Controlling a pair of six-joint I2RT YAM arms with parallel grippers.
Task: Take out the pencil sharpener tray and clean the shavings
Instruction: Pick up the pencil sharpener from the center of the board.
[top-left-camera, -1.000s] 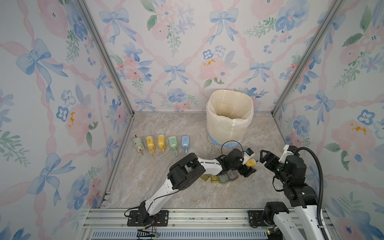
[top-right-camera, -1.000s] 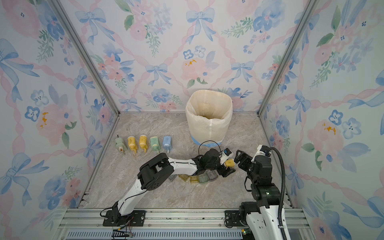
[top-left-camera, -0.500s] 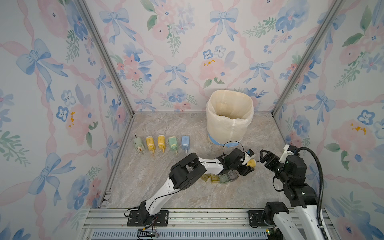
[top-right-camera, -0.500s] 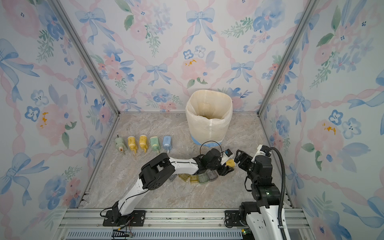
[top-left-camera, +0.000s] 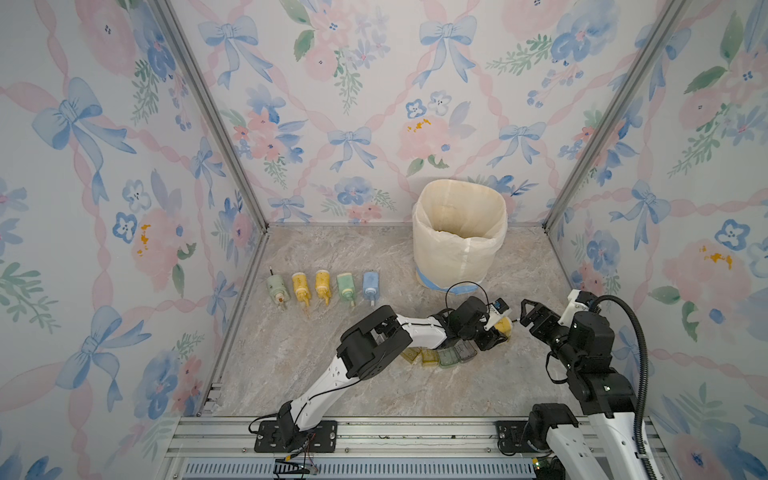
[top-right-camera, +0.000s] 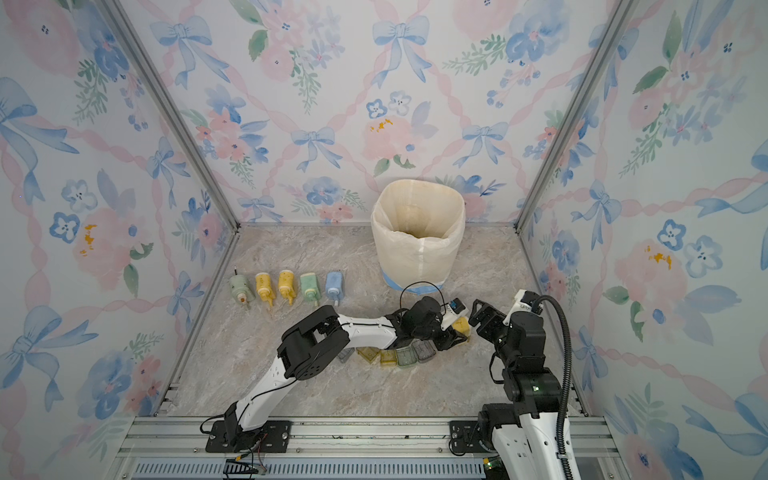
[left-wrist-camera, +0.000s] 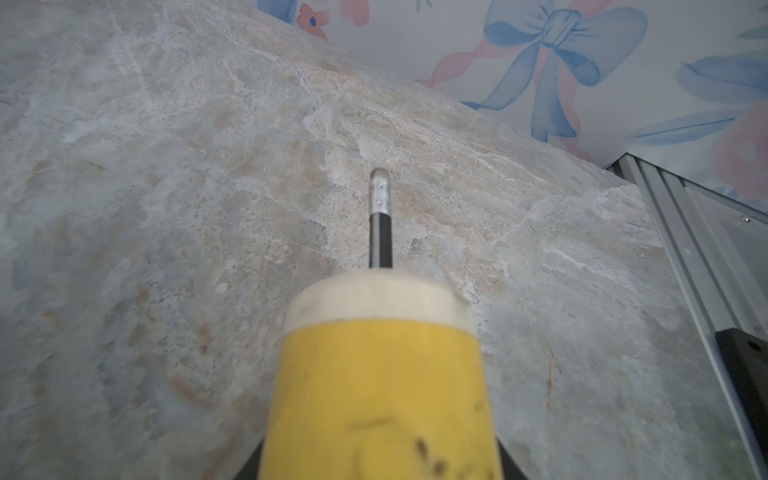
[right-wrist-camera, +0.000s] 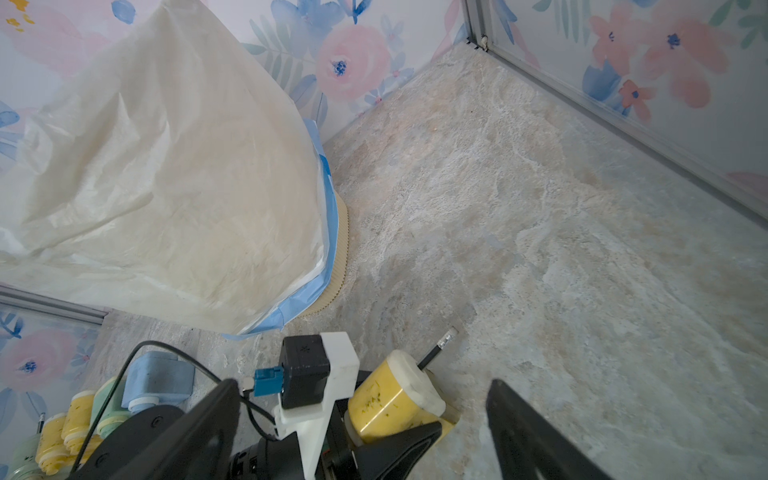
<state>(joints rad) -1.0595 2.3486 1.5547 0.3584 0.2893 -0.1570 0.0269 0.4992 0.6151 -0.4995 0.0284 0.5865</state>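
Observation:
A yellow pencil sharpener (top-left-camera: 505, 326) (top-right-camera: 461, 324) with a cream cap sits low over the marble floor at the right. My left gripper (top-left-camera: 496, 332) (top-right-camera: 455, 332) is shut on its body (left-wrist-camera: 382, 374). A black pencil stub (left-wrist-camera: 380, 220) (right-wrist-camera: 436, 349) sticks out of the cap. A translucent yellow tray part (right-wrist-camera: 451, 417) shows at the sharpener's (right-wrist-camera: 390, 399) lower end. My right gripper (top-left-camera: 524, 313) (top-right-camera: 476, 313) (right-wrist-camera: 363, 386) stands open just right of the sharpener, not touching it. I cannot make out the shavings.
A bin lined with a white bag (top-left-camera: 459, 232) (top-right-camera: 417, 241) (right-wrist-camera: 166, 187) stands behind the grippers. Several translucent trays (top-left-camera: 448, 356) (top-right-camera: 406, 356) lie in a row under the left arm. Several other sharpeners (top-left-camera: 324, 286) (top-right-camera: 286, 286) line the left side. The right wall is close.
My left gripper has closed on the yellow sharpener, which it stood open around a second ago. The right arm has not moved.

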